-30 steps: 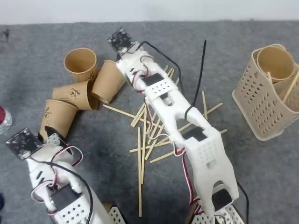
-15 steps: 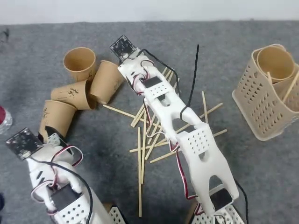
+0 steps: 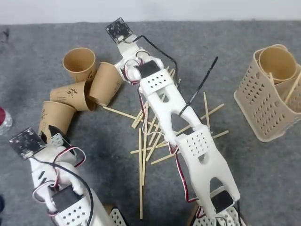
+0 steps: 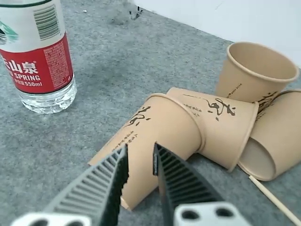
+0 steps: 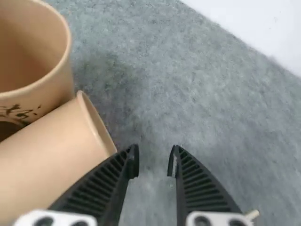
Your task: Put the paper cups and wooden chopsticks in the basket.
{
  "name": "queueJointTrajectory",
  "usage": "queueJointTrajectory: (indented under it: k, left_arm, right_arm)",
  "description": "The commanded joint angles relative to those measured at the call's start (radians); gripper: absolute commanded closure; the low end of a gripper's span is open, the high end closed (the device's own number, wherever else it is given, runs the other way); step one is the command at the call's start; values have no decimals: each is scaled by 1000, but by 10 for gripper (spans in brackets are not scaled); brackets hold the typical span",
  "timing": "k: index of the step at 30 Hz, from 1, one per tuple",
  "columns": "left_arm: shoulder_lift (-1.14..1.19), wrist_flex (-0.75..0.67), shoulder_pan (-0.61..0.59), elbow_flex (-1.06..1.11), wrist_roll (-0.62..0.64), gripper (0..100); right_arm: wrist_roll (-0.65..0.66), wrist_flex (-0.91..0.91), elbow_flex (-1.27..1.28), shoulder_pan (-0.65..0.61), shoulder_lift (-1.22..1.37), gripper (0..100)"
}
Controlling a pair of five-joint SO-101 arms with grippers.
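Note:
Three paper cups lie on their sides on the grey mat: one (image 3: 55, 117) nearest my left arm, one (image 3: 70, 95) behind it, one (image 3: 106, 84) by my right arm. Another cup (image 3: 79, 63) stands upright. Wooden chopsticks (image 3: 146, 136) lie scattered mid-table. The basket (image 3: 263, 106) at the right holds a cup (image 3: 277, 61) and some chopsticks. My left gripper (image 4: 140, 153) hovers over the nearest lying cup (image 4: 150, 136), fingers slightly open and holding nothing. My right gripper (image 5: 153, 155) is slightly open over bare mat beside the lying cup's rim (image 5: 94, 127), near the upright cup (image 5: 28, 61).
A water bottle (image 4: 40, 56) stands left of the cups, at the table's left edge (image 3: 3, 120). My right arm (image 3: 188, 136) stretches over the chopstick pile. A black cable (image 3: 200, 89) hangs off it. Bare mat lies between the chopsticks and the basket.
My right gripper has turned and come down a little beside the lying cup's rim, and that cup shifted slightly left. The left arm has barely moved.

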Motion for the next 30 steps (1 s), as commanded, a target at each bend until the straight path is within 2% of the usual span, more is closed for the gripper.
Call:
queueJointTrajectory:
  k: [1, 5, 8, 11, 13, 16, 20, 26, 30]
  left_arm:
    - [-12, 3, 8, -5, 12, 913]
    - [-15, -8, 8, -15, -32, 910]
    - [-15, -14, 9, -70, -64, 854]
    - [-9, 66, 35, -176, -68, 807]
    - [-9, 155, 77, -275, -80, 804]
    - [-8, 242, 127, -412, -109, 804]
    - [-8, 295, 140, -518, -110, 804]
    - [5, 390, 141, -662, -112, 804]
    - [180, 393, 186, -779, -112, 804]
  right_arm:
    - [-11, 134, -135, -12, -28, 876]
    - [-11, 372, -362, -19, -64, 876]
    - [-11, 581, -586, -28, -102, 876]
    - [-6, 730, -591, -27, -194, 876]
    - [51, 814, -575, -18, -262, 876]
    - [123, 814, -543, 42, -340, 888]
    - [123, 812, -468, 113, -427, 991]
    - [126, 814, -275, 156, -576, 939]
    - [129, 812, -83, 130, -765, 940]
